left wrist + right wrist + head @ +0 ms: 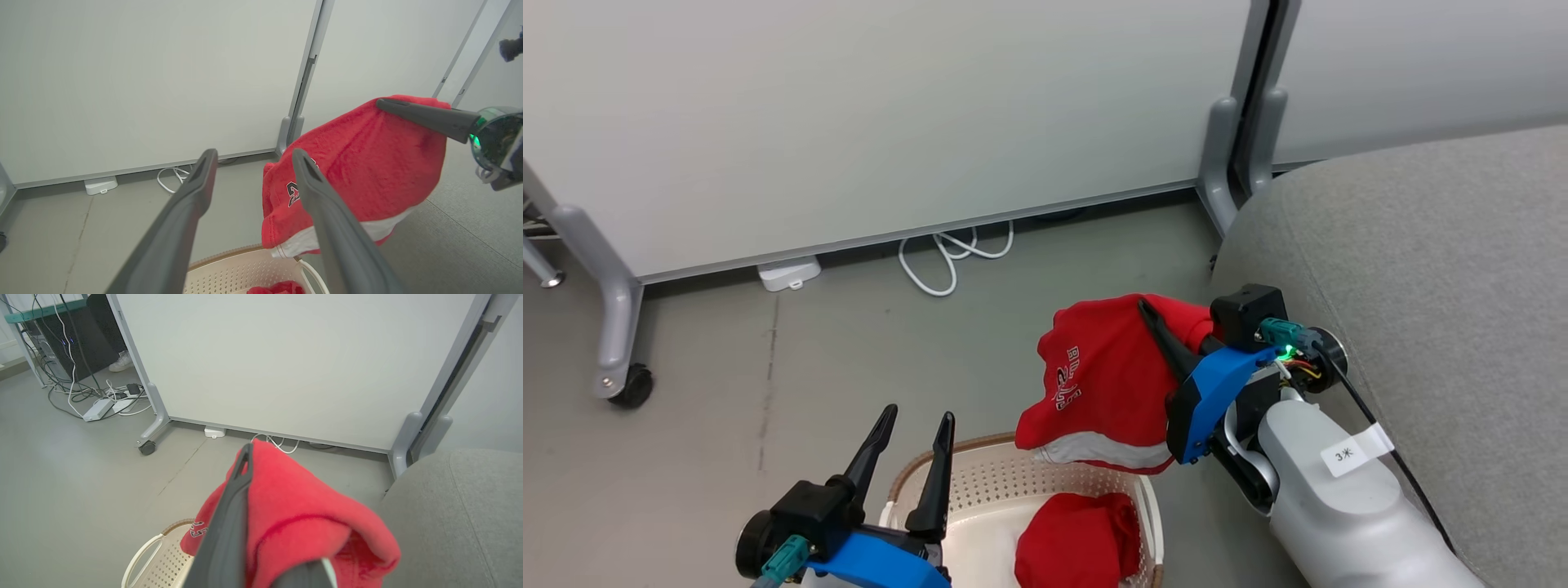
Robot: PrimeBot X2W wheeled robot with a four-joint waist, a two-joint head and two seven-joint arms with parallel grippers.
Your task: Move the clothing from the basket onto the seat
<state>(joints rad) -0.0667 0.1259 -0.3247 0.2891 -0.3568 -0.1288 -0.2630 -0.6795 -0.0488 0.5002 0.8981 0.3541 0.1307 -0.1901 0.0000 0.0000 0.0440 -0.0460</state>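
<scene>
My right gripper (pixel 1150 309) is shut on a red garment (pixel 1104 384) with white trim and lettering, holding it in the air above the basket's right side, close to the grey seat (pixel 1437 269). The garment (pixel 294 514) drapes over the right fingers (pixel 233 514). A second red garment (pixel 1078 541) lies crumpled in the cream basket (pixel 1005 482). My left gripper (pixel 913 420) stands open and empty above the basket's left rim; between its fingers (pixel 186 212) the held garment (pixel 363 171) hangs to the right.
White partition panels on grey wheeled legs (pixel 621 327) stand behind. A white cable (pixel 952 253) and a small white box (pixel 788 273) lie at the panel's foot. Cables and a power strip (pixel 98 408) lie far left. Bare grey floor spreads left of the basket.
</scene>
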